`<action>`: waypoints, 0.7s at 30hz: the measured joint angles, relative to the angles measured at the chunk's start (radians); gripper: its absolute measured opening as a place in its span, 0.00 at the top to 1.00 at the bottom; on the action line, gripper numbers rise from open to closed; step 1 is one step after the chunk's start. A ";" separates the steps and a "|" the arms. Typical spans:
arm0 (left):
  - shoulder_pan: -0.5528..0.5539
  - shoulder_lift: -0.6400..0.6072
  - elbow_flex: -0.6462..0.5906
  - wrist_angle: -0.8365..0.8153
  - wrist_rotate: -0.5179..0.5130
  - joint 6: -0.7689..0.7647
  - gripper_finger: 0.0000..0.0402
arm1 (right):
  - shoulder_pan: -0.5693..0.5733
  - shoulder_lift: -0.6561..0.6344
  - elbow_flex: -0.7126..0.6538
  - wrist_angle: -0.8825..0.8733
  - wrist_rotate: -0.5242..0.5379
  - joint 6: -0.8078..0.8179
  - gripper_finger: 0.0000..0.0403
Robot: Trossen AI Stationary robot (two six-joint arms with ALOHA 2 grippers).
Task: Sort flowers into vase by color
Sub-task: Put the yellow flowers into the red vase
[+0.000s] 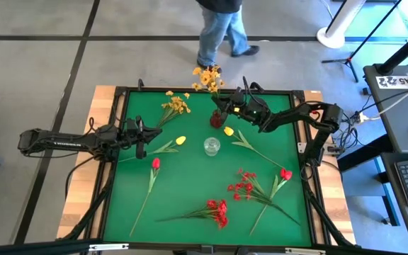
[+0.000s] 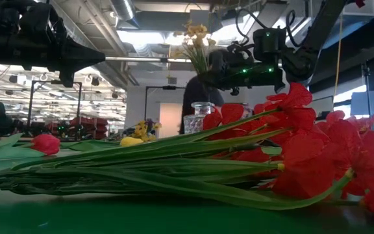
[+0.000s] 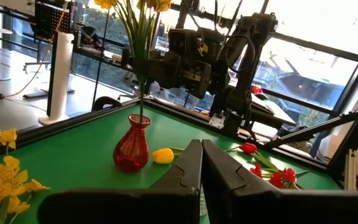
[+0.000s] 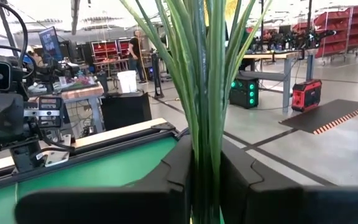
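Above the red vase [image 1: 216, 118], right gripper [image 4: 206, 180] pinches yellow spray stems [image 4: 204, 93]; left gripper [image 3: 201, 171] pressed together.

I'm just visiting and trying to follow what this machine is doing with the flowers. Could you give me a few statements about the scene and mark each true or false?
1. The right hand grips green stems of a yellow-orange spray standing in the red vase. True.
2. The clear glass vase already holds red tulips. False: no flowers are in it.
3. The left hand is carrying a flower. False: its fingers are shut on nothing.
4. A red tulip lies flat on the green mat. True.
5. A person stands beyond the table's far edge. True.
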 joint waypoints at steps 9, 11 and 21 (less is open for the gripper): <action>0.000 0.000 0.000 0.000 0.000 0.000 1.00 | 0.001 0.000 0.000 -0.003 -0.025 -0.051 0.86; 0.000 0.000 0.000 0.000 0.000 0.000 1.00 | 0.001 0.000 0.000 -0.007 -0.025 -0.051 0.86; 0.000 0.000 0.000 0.000 0.000 0.000 1.00 | 0.000 -0.001 -0.002 -0.050 -0.025 -0.052 0.65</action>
